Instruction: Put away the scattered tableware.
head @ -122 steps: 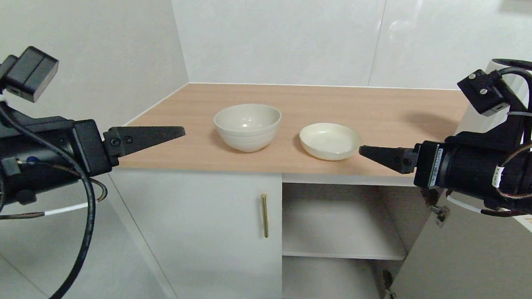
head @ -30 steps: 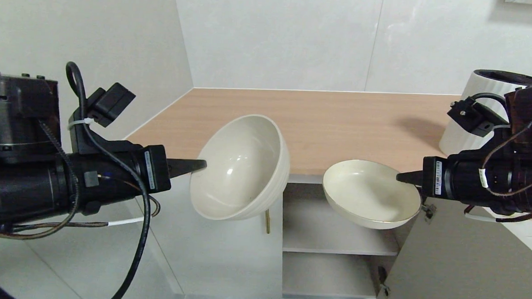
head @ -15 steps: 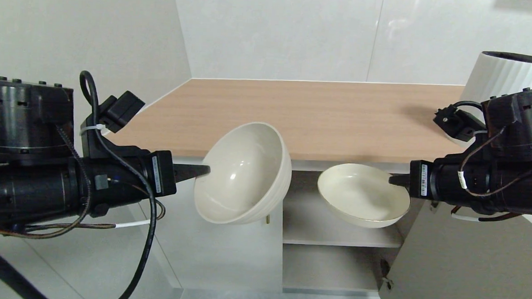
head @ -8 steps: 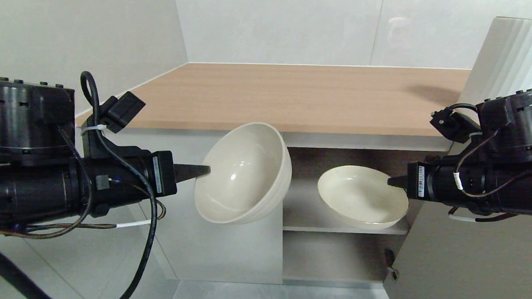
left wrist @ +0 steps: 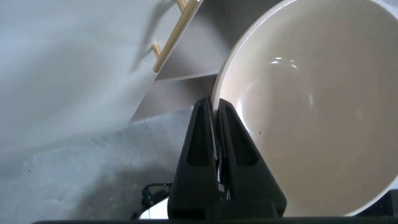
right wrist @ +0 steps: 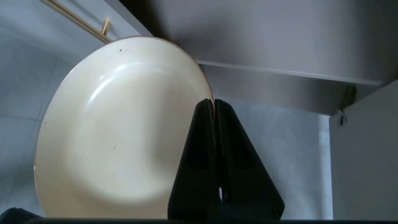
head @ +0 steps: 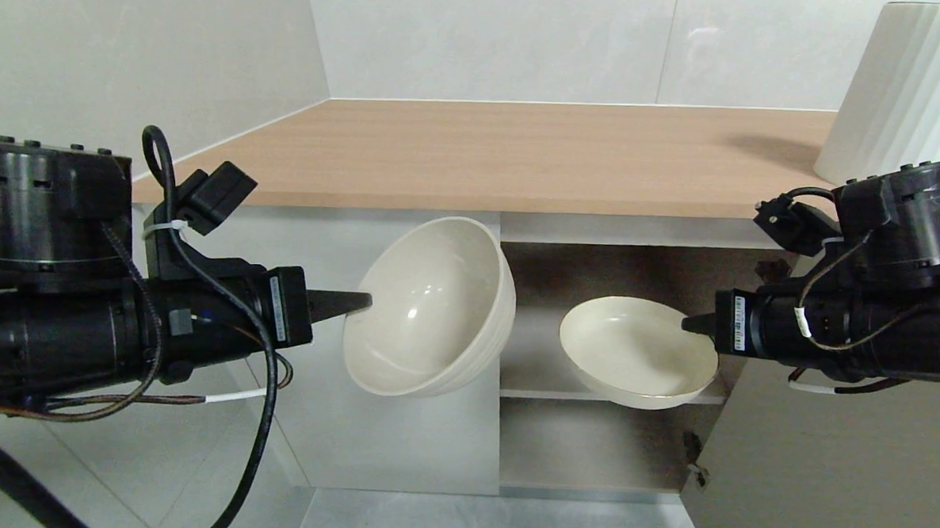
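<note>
Left pincer (head: pixel 361 299) is clamping the bowl (head: pixel 428 310) rim at 9 o'clock and right pincer (head: pixel 688 324) is pinching the plate (head: pixel 633 350) at 3. Both are hanging before the open cabinet (head: pixel 589 452), under the table (head: pixel 522 155). Left wrist cam is catching the door handle (left wrist: pixel 168 37).

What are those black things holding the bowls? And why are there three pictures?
They are a robot's two arms. Each ends in a pincer, two fingers that pinch. One picture comes from a camera on the robot's head, looking down at a kitchen cupboard. The other two come from cameras on its wrists, each looking along one pincer. The left pincer pinches the rim of a deep bowl, tipped on its side. The right pincer pinches the rim of a shallow dish, held up before the open cupboard's shelf. On the wooden counter stands a white ribbed pot.
</note>
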`<state>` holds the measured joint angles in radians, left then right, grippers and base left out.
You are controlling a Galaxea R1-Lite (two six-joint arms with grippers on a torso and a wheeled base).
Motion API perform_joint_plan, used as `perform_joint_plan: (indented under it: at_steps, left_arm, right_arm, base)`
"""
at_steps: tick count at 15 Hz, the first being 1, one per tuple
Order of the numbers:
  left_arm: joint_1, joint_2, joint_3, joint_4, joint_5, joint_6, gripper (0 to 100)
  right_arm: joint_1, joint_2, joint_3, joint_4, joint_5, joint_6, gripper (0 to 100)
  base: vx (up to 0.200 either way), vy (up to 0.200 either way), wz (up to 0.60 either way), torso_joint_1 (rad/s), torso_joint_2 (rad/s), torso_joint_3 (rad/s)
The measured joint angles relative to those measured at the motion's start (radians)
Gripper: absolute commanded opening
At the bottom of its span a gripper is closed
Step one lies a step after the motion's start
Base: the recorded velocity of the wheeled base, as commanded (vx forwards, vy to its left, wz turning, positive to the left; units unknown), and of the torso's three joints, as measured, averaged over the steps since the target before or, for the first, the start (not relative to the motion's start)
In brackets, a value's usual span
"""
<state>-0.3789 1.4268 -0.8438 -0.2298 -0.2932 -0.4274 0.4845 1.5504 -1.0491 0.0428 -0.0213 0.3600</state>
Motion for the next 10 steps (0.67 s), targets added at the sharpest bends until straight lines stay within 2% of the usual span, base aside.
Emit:
perform_joint_plan:
  at_steps: [5, 10]
  left_arm:
    - [-0.005, 0.0, 0.001, 0.0, 0.0, 0.0, 0]
    - [-0.01, 0.0, 0.007, 0.0, -0.001, 0.0, 0]
  right_arm:
    - [0.0, 0.108, -0.005, -0.065, -0.006, 0.0, 0]
    - [-0.012, 0.367, -0.01, -0.264, -0.067, 0.0, 0]
  base:
    - [0.0, 0.0, 0.0, 0.0, 0.0, 0.0]
    - [0.0, 0.0, 0.0, 0.0, 0.0, 0.0]
